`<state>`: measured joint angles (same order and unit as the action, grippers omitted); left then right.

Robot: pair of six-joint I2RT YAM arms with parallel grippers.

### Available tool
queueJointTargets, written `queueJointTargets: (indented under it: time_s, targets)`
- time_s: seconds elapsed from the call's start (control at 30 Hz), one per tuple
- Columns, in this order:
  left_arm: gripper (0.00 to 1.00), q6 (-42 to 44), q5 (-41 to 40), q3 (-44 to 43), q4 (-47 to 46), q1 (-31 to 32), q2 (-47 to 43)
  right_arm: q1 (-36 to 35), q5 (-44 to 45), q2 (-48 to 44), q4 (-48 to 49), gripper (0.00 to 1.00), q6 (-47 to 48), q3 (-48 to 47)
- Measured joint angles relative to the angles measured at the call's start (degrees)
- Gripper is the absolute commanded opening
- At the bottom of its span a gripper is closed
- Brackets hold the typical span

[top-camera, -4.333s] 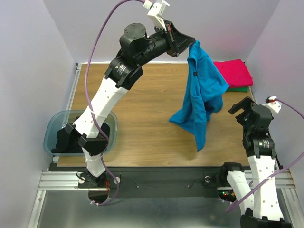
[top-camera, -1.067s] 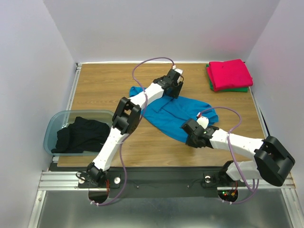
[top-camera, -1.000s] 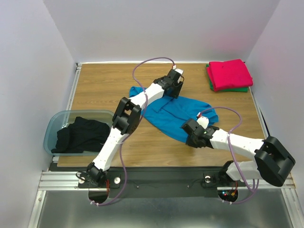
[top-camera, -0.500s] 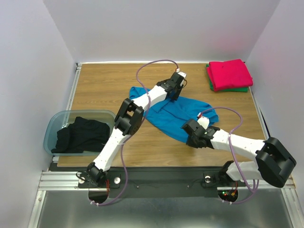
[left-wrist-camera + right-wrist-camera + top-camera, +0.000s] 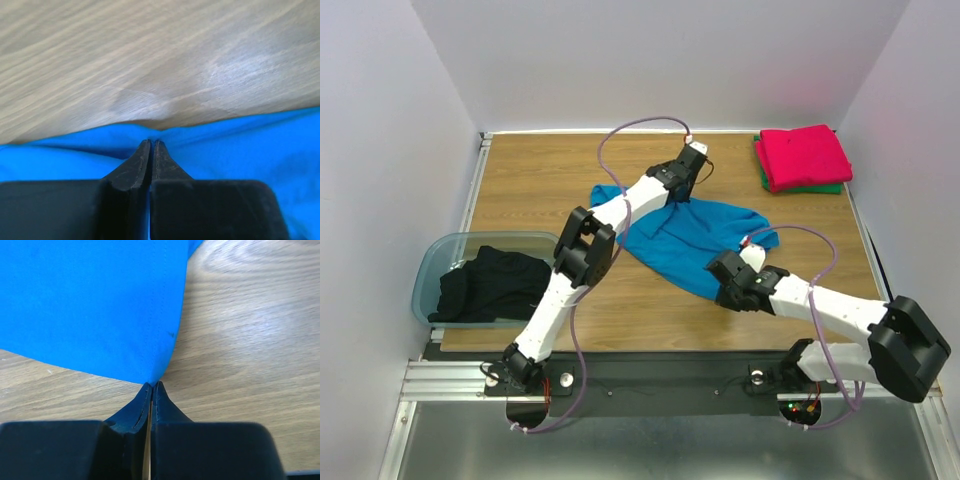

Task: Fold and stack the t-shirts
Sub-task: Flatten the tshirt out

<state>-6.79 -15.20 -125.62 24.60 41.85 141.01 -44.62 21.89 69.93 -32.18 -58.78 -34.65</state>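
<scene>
since 4.3 s ago: the bright blue t-shirt [image 5: 690,235] no longer hangs from the raised left arm. it lies spread on the wooden table [image 5: 540,180]. both arms are now low and reach over it.

top external:
- bright blue t-shirt: near the middle of the table, mostly flat, with some wrinkles and a lobe of cloth sticking out at its left end.
- left gripper [image 5: 682,197]: at the shirt's far edge, arm stretched out from its base.
- right gripper [image 5: 720,285]: at the shirt's near corner, forearm lying low across the right side of the table.
- red-pink t-shirt [image 5: 803,155]: folded, at the far right corner, on top of a folded green t-shirt [image 5: 820,187] of which only a strip shows.
- black t-shirt [image 5: 485,285]: crumpled inside the translucent bin [image 5: 430,265] at the table's left edge.

left wrist:
- left gripper [image 5: 151,142]: fingers pressed together, pinching a raised ridge at the edge of the blue cloth [image 5: 250,145].
- bare wood [image 5: 150,60] lies beyond the cloth.

right wrist:
- right gripper [image 5: 152,385]: fingers closed, tips meeting on the pointed corner of the blue shirt [image 5: 90,305], where a stitched hem runs in.
- table wood [image 5: 240,340] shows to the right and lower left.
</scene>
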Motion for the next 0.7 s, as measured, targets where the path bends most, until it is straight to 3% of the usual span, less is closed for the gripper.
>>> queueJointTargets:
  time_s: [0.07, 0.47, 0.7]
  targets:
    - [0.00, -0.61, -0.63, 1.57, 0.22, -0.13, -2.54, 0.02, 0.39, -1.29, -0.68, 0.00, -0.07, 0.09]
    - [0.00, -4.72, -2.69, 23.89, -0.76, -3.19, -31.41, 0.42, 2.60, -11.78, -6.99, 0.01, -0.59, 1.09]
    - [0.00, -6.97, 0.85, 28.79, -0.52, -3.32, -40.33, 0.46, 2.60, -18.56, -10.27, 0.01, 2.95, -2.10]
